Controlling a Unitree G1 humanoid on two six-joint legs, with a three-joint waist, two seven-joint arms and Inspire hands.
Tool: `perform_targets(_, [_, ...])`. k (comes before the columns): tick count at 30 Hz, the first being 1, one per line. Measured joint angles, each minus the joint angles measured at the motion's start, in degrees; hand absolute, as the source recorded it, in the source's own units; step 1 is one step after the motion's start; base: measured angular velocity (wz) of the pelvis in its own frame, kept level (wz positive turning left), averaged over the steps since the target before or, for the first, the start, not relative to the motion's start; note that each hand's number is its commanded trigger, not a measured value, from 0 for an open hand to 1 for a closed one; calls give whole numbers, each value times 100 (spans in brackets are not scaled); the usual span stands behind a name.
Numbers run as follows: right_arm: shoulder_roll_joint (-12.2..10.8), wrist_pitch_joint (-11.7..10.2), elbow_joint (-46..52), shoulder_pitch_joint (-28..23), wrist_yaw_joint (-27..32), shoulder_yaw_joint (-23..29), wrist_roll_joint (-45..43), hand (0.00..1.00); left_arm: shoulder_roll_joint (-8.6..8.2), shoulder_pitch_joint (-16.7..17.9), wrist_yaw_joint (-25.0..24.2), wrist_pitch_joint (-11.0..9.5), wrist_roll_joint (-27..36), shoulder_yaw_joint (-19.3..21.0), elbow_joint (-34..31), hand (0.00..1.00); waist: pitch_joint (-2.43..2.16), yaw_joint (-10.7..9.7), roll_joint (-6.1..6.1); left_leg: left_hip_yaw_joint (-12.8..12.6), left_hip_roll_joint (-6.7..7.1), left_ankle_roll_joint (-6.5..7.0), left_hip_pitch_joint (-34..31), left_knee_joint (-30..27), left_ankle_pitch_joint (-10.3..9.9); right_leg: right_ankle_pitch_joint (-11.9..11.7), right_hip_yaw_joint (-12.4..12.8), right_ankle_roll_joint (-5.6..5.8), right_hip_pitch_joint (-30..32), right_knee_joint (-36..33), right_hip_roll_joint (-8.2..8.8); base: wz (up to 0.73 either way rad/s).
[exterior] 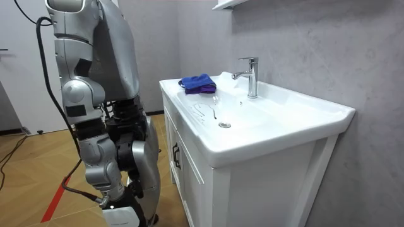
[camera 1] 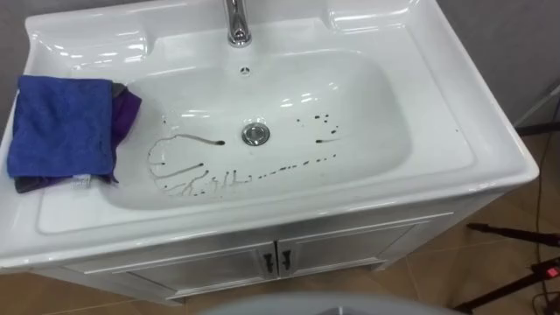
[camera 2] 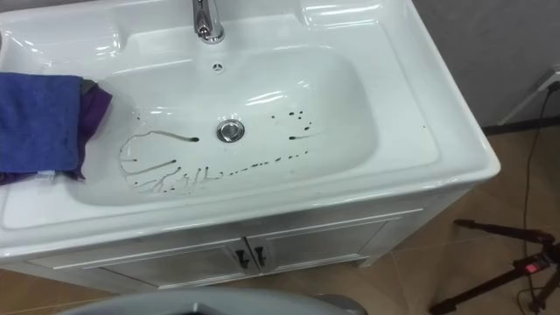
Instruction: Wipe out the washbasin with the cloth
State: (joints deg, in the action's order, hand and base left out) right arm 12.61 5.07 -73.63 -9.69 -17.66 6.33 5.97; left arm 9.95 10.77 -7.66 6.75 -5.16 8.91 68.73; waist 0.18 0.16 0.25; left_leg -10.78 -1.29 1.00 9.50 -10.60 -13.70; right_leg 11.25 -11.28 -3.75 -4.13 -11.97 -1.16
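1. Grey textured wall is backing a white vanity cabinet (exterior: 189, 170) in the room view. The robot is standing upright on the wooden floor at the room view's left of it. Whether its hands are spread, pressed together or pinching anything cannot be told. The white basin (exterior: 284, 126) is sitting on top of the cabinet, with a chrome faucet (exterior: 251, 75) rising at its back edge. A blue cloth (exterior: 197, 82) is lying on the far ledge.
2. In the left eye view the blue cloth is resting folded on the basin's left ledge, covering a purple cloth (camera 1: 129, 109) that is peeking out towards the bowl. Dark streaks (camera 1: 201, 179) are curling across the bowl's left and front, to the left of and below the drain (camera 1: 255, 134), and small dark specks (camera 1: 315, 118) are dotting the bowl to the drain's right. A tripod leg (camera 1: 516, 236) is lying across the floor at the right.
3. In the right eye view the blue cloth is lying at the left edge, apart from the streaks, which are fanning out just past its lower corner.
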Motion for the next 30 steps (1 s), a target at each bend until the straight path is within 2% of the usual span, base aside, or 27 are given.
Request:
perform_targets(18, [-35, -19, 21, 44, 200, -18, 17, 0, -30, 30, 233, 35, 4, 1, 1, 0, 9, 19, -19, 4, 2, 0, 7, -3, 0, 7, -2, 6, -61, 20, 0, 0])
perform_targets(30, [-35, 8, -11, 65, 201, -17, 36, 0, -30, 217, 260, 41, 128, 21, 0, 0, 3, 13, -29, 17, 2, 0, 11, -18, 0, 8, -51, 6, -88, 19, 8, 1])
